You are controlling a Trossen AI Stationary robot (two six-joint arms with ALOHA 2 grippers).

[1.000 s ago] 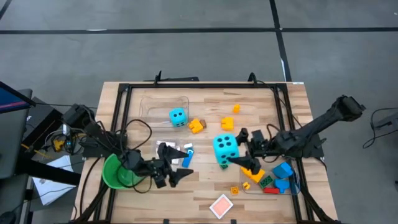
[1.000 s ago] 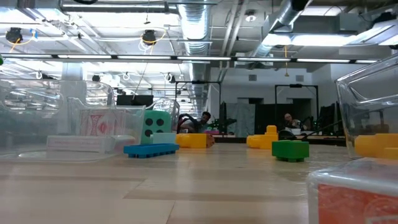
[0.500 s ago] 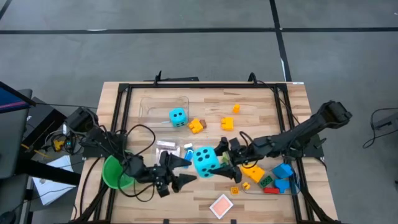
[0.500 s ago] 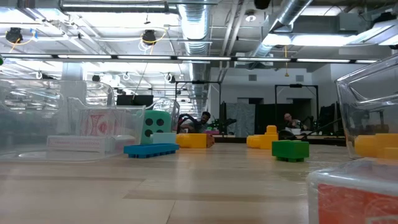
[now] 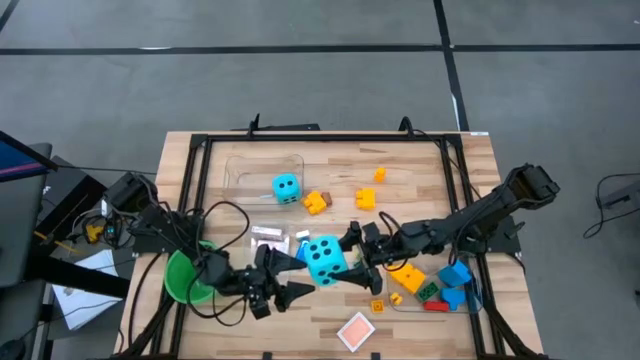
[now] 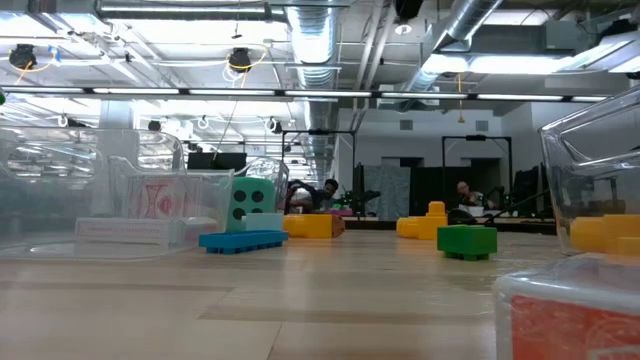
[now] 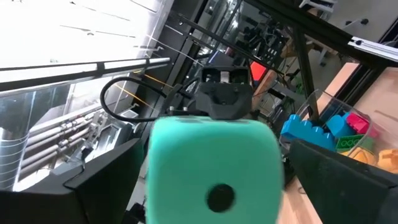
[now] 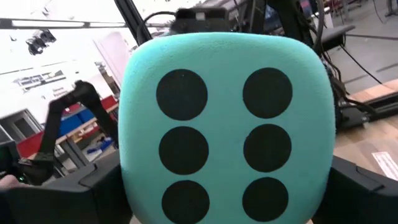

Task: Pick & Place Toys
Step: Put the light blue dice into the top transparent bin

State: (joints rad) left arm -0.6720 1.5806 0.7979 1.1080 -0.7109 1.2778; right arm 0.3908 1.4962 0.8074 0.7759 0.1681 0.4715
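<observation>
My right gripper (image 5: 350,263) is shut on a cyan foam die (image 5: 325,260) with black dots, held above the table's middle. Its six-dot face fills the right wrist view (image 8: 224,124). My left gripper (image 5: 293,277) is open and faces the die from the table's left. Its two fingers stand apart on either side of the die in the left wrist view (image 7: 214,168). A second cyan die (image 5: 286,187) sits in a clear bin (image 5: 250,165) at the back, a little left of the middle. It also shows in the low view (image 6: 251,205). My right gripper pinches the die by two opposite sides (image 8: 132,155) between its two fingers (image 8: 93,193). The fingers come in about level from the table's right. The die is lifted clear of the table. My left gripper: I cannot tell whether its open fingers touch the die.
A green cup (image 5: 185,277) stands at the left. A clear box of cards (image 5: 270,238) and a blue brick (image 5: 303,240) lie left of the die. Yellow and orange bricks (image 5: 316,202) lie farther back. A clear bin of bricks (image 5: 440,285) is at right, a card (image 5: 356,330) near the front edge.
My right gripper has carried the die toward the table's left and a little nearer, up to my left gripper. My left gripper has moved a little nearer, and its open fingers now flank the die.
</observation>
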